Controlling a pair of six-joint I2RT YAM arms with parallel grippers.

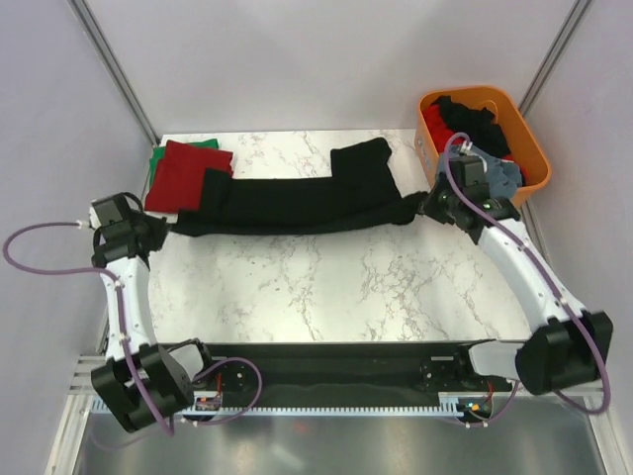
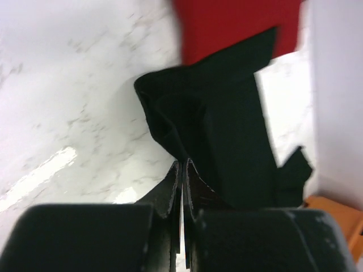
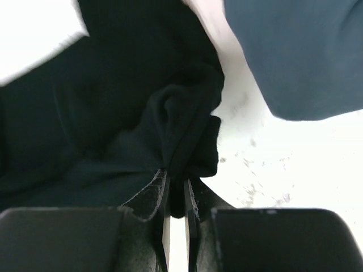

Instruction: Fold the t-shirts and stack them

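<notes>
Both arms spread wide, grippers facing each other, each pinched shut.

The left arm [image 1: 127, 297] rises from its base at the near left and leans along the left edge, wrist turned inward; the left gripper [image 1: 163, 230] points right, jaws pressed together on one end of the shirt [image 1: 297, 203]. The right arm [image 1: 524, 262] arcs from the near right to the far right; the right gripper [image 1: 425, 206] points left, jaws nearly together on the other end.
</notes>
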